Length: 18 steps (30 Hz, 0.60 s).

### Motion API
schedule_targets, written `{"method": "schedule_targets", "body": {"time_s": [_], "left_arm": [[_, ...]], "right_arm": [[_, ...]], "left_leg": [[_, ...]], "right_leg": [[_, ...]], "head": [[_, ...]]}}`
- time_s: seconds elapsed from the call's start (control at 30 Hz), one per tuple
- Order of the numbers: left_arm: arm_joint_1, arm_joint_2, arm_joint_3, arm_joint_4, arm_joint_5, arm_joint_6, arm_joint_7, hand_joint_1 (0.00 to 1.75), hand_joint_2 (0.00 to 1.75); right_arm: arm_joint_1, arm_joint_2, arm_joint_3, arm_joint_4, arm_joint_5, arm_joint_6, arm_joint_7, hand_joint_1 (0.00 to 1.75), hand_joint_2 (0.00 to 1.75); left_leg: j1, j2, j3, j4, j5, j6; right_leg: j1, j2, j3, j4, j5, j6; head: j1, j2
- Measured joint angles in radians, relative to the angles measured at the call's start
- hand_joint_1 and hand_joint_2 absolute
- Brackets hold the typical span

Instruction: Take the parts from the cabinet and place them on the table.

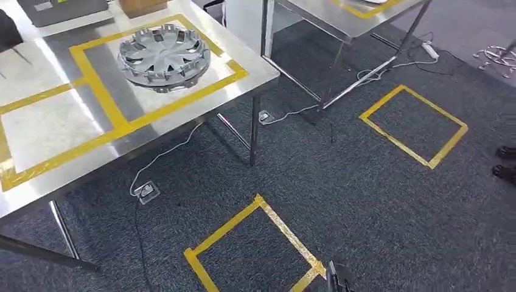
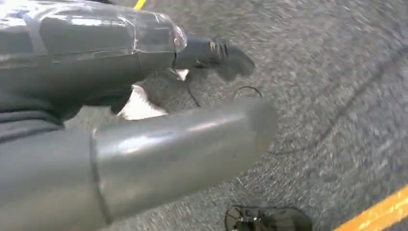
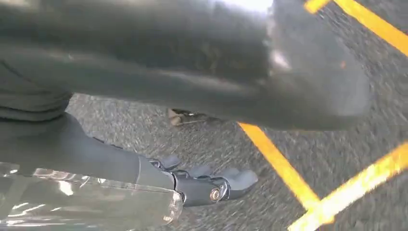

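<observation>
Dark carpet with yellow tape squares all round, steel table (image 1: 48, 131) at left with one hubcap (image 1: 163, 55) already parked inside its taped box. Looks like between trips, so next means turning for the cabinet. Left hand (image 2: 144, 120) and right hand (image 3: 192, 159) hanging over floor, fingers loose, holding nothing.

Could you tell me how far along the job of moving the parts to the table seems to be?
Done: one silver wheel cover already lies on the steel table, inside a yellow-taped square. In hand: nothing; the left hand and right hand both hang over the carpet with no part in them. Left: any further parts; the cabinet is out of sight, so I can't count them.
</observation>
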Motion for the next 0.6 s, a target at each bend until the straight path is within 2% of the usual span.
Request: {"method": "schedule_targets", "body": {"time_s": [0.03, 0.07, 0.1, 0.13, 0.17, 0.2, 0.23, 0.3, 0.33, 0.37, 0.4, 0.43, 0.5, 0.53, 0.57, 0.6], "left_arm": [[-0.001, 0.0, 0.0, 0.0, 0.0, -0.002, 0.0, 0.0, 0.0], [-0.003, 0.0, 0.0, 0.0, 0.0, -0.003, 0.0, 0.0, 0.0], [-0.005, -0.002, 0.0, 0.0, 0.0, -0.003, 0.0, 0.0, 0.0], [-0.008, -0.003, 0.0, 0.0, 0.0, -0.007, 0.001, 0.0, 0.0], [-0.01, -0.007, -0.001, 0.0, 0.0, -0.012, 0.001, 0.0, 0.0], [-0.011, -0.01, -0.001, 0.0, 0.0, -0.013, 0.001, 0.0, 0.0], [-0.011, -0.012, -0.002, 0.0, 0.0, -0.015, 0.002, 0.0, 0.0], [-0.01, -0.018, -0.003, 0.0, 0.0, -0.021, 0.01, 0.0, 0.0], [-0.011, -0.021, -0.006, 0.0, 0.0, -0.023, 0.019, 0.0, 0.0], [-0.012, -0.024, -0.01, 0.0, 0.0, -0.025, 0.032, 0.0, 0.0], [-0.012, -0.023, -0.011, 0.0, 0.0, -0.027, 0.039, 0.0, 0.0], [-0.008, -0.024, -0.013, 0.001, 0.0, -0.028, 0.045, 0.0, 0.0], [-0.001, -0.023, -0.017, 0.001, 0.0, -0.029, 0.05, 0.0, 0.0], [0.001, -0.022, -0.017, 0.001, 0.0, -0.029, 0.051, 0.0, 0.0], [0.001, -0.022, -0.018, 0.001, 0.0, -0.029, 0.051, 0.0, 0.0], [0.001, -0.022, -0.019, 0.001, 0.0, -0.029, 0.051, 0.0, 0.0]], "right_arm": [[0.004, 0.0, 0.0, 0.0, 0.0, 0.0, 0.002, 0.0, 0.0], [0.011, 0.0, 0.002, 0.0, -0.002, -0.002, 0.003, 0.0, 0.0], [0.014, -0.002, 0.003, 0.001, -0.003, -0.003, 0.006, 0.0, 0.0], [0.015, -0.004, 0.005, 0.002, -0.003, -0.005, 0.008, 0.0, 0.0], [0.015, -0.007, 0.006, 0.003, -0.003, -0.01, 0.012, 0.0, 0.0], [0.012, -0.01, 0.006, 0.004, -0.002, -0.014, 0.013, 0.0, 0.0], [0.009, -0.011, 0.006, 0.004, -0.002, -0.016, 0.013, 0.0, 0.0], [0.012, -0.016, 0.009, 0.005, 0.0, -0.02, 0.025, 0.0, 0.0], [0.014, -0.019, 0.014, 0.005, 0.001, -0.022, 0.033, 0.0, 0.0], [0.017, -0.02, 0.019, 0.006, 0.002, -0.024, 0.042, 0.0, 0.0], [0.015, -0.019, 0.022, 0.006, 0.003, -0.026, 0.048, 0.0, 0.0], [0.008, -0.018, 0.024, 0.006, 0.004, -0.027, 0.05, 0.0, 0.0], [0.004, -0.018, 0.025, 0.006, 0.007, -0.027, 0.051, 0.0, 0.0], [0.005, -0.018, 0.026, 0.006, 0.006, -0.027, 0.051, 0.0, 0.0], [0.008, -0.018, 0.029, 0.006, 0.006, -0.027, 0.054, 0.0, 0.0], [0.01, -0.018, 0.031, 0.006, 0.006, -0.027, 0.054, 0.0, 0.0]], "left_leg": [[0.0, 0.017, 0.0, 0.001, -0.001, -0.001], [0.0, 0.031, 0.001, 0.001, -0.003, -0.003], [0.0, 0.041, 0.002, 0.0, -0.004, -0.005], [0.0, 0.052, 0.004, 0.0, -0.006, -0.007], [-0.001, 0.06, 0.007, -0.001, -0.007, -0.009], [-0.005, 0.069, 0.007, -0.002, -0.009, -0.012], [-0.007, 0.077, 0.005, 0.0, -0.01, -0.018], [-0.005, 0.093, 0.011, -0.007, -0.009, -0.027], [-0.006, 0.105, 0.021, -0.013, -0.009, -0.034], [-0.003, 0.048, 0.02, -0.005, -0.022, -0.042], [0.0, -0.029, 0.01, 0.022, -0.041, -0.042], [-0.002, -0.048, -0.025, 0.093, -0.083, -0.04], [-0.004, -0.049, -0.099, 0.242, -0.143, -0.039], [-0.006, -0.045, -0.127, 0.285, -0.146, -0.039], [-0.006, -0.041, -0.132, 0.278, -0.124, -0.039], [-0.005, -0.04, -0.119, 0.238, -0.086, -0.038]], "right_leg": [[-0.001, -0.005, -0.012, 0.027, 0.001, 0.001], [-0.003, -0.007, -0.001, 0.006, 0.026, 0.001], [-0.003, -0.01, 0.028, -0.049, 0.064, -0.001], [-0.002, -0.018, 0.072, -0.136, 0.11, -0.007], [0.002, -0.043, 0.12, -0.227, 0.148, -0.016], [0.013, -0.084, 0.14, -0.262, 0.129, -0.022], [0.019, -0.083, 0.14, -0.272, 0.129, -0.031], [0.022, -0.065, 0.133, -0.27, 0.129, -0.039], [0.022, -0.054, 0.137, -0.279, 0.132, -0.046], [0.01, -0.049, 0.151, -0.297, 0.142, -0.054], [0.01, -0.043, 0.154, -0.301, 0.144, -0.059], [0.011, -0.029, 0.153, -0.301, 0.147, -0.065], [0.016, -0.002, 0.153, -0.299, 0.145, -0.068], [0.017, 0.012, 0.153, -0.297, 0.144, -0.07], [0.017, 0.027, 0.153, -0.294, 0.143, -0.07], [0.017, 0.04, 0.153, -0.29, 0.141, -0.068]], "head": [[-0.001, 0.0], [0.003, 0.0], [0.005, 0.0], [0.01, 0.0], [0.014, 0.0], [0.016, 0.0], [0.017, 0.0], [0.014, 0.0], [0.018, 0.0], [0.018, 0.0], [0.008, 0.0], [0.0, 0.0], [-0.018, 0.0], [-0.021, 0.0], [-0.024, 0.0], [-0.027, 0.0]]}}
